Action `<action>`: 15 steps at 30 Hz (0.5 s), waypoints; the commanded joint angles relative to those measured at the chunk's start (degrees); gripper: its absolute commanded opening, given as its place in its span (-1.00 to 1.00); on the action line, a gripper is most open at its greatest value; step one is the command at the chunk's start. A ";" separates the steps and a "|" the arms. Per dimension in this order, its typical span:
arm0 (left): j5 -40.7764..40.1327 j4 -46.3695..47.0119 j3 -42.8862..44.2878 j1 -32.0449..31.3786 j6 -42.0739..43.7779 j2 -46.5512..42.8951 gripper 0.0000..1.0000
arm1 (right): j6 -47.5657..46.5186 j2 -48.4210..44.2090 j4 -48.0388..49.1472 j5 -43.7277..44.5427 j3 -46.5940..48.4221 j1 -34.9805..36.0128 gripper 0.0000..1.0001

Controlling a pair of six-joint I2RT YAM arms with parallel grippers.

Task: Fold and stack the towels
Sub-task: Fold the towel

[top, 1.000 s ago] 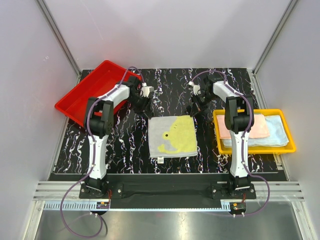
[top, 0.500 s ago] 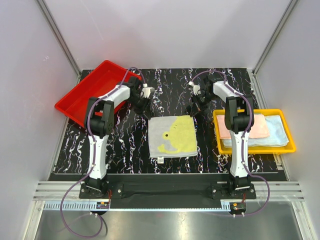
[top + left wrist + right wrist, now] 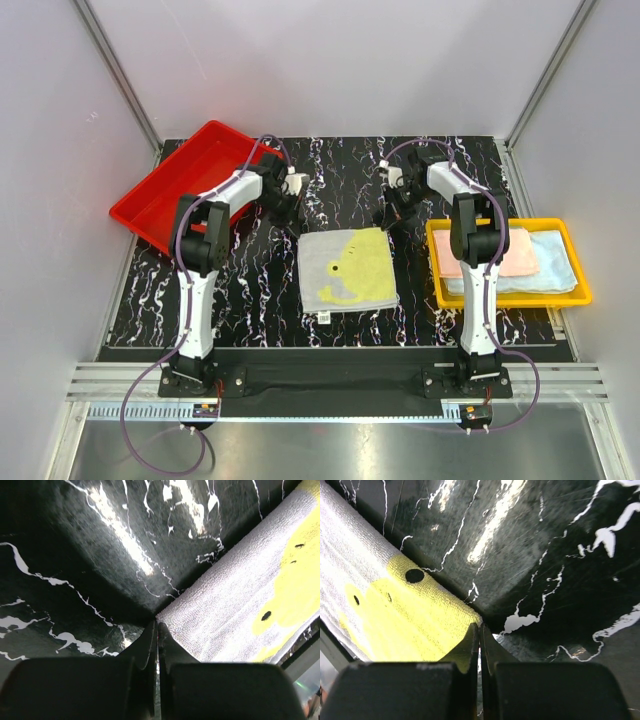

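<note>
**Left pincer [image 3: 157, 627] and right pincer [image 3: 480, 629] each pinch a far corner of the white-and-yellow towel [image 3: 345, 272]**

Nearest the arm bases, the towel's near edge lies flat on the desk [image 3: 250, 285]. A small white tag [image 3: 322, 318] shows at its near-left corner. The cloth is a rough square of looped terry. It is grey-white with a large yellow animal-like shape and a few small dark spots, and it is spread mid-desk between the two arms.

At the towel's far edge both corners are gripped. In the left wrist view the dark fingers are pressed together with no gap, and their tips meet on the white far-left corner where the cloth meets the desk. In the right wrist view the fingers are pressed together the same way and nip the yellow far-right corner.

The desk top is glossy black with white marble-like veins.

To the right of the towel, just beside the right arm, stands a rectangular yellow tray [image 3: 510, 298] of plastic. It holds a folded pink towel [image 3: 515, 252] overlapping a pale blue towel [image 3: 558, 264].

Farthest off, at the far left, a red tray [image 3: 190, 170] sits askew across the desk's edge, well apart from the spread towel.
</note>
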 commanded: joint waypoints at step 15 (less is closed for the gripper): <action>-9.34 6.40 -0.06 -0.12 -1.09 -2.60 -1.00 | 5.50 -5.10 10.09 9.33 -3.74 -0.89 -1.00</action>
